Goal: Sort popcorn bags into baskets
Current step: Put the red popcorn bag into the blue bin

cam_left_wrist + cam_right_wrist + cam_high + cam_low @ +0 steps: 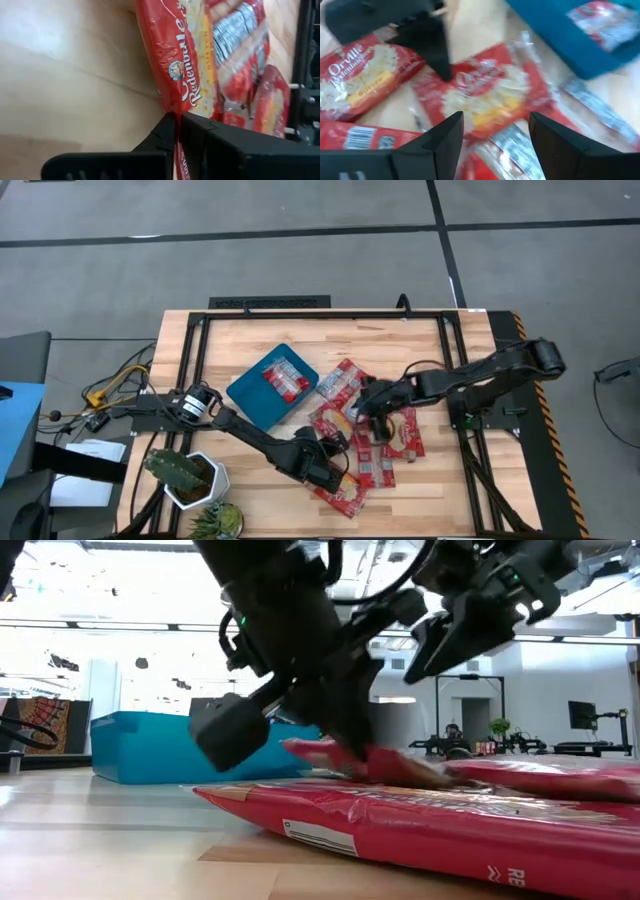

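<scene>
Left gripper clamped on a packet edge; right gripper spread above the pile.

The left gripper (176, 125) was pinched shut on the edge of a flat red popcorn packet (185, 75) at the near side of the pile of red packets (365, 435) on the wooden table (440, 360). The right gripper (495, 135) hovered with fingers wide apart over the pile's middle, holding nothing. Left of the pile, the shallow teal-blue plastic tray (250, 395) held one red packet (284, 377).
</scene>
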You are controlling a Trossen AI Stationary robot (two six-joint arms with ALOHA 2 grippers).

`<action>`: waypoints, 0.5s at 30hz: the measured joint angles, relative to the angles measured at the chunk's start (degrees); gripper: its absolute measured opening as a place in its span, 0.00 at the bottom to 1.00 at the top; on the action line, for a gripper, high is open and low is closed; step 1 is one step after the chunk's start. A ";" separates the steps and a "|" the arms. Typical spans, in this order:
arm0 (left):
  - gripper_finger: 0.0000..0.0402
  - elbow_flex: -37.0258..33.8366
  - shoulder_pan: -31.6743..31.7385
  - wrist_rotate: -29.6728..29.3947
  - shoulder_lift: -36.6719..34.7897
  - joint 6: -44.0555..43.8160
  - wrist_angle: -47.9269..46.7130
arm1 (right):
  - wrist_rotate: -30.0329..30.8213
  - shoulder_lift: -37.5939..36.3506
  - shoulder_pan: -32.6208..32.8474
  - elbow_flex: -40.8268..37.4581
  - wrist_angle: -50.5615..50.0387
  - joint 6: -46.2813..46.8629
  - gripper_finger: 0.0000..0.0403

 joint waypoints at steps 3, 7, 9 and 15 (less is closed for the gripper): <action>0.00 2.18 -0.46 -0.25 -0.01 1.04 -0.10 | 0.24 -3.96 -1.42 0.00 -2.13 -0.02 0.62; 0.00 4.93 -1.15 -0.97 -0.13 0.51 -2.66 | 0.20 -8.10 -3.38 0.00 -4.68 -0.17 0.62; 0.00 6.84 -1.38 -1.95 -0.13 -1.18 -6.66 | 0.22 -9.29 -4.28 0.02 -4.99 -0.17 0.62; 0.00 12.57 -1.42 -3.67 -0.22 -3.78 -17.27 | 0.29 -11.00 -6.02 0.04 -7.91 -0.97 0.62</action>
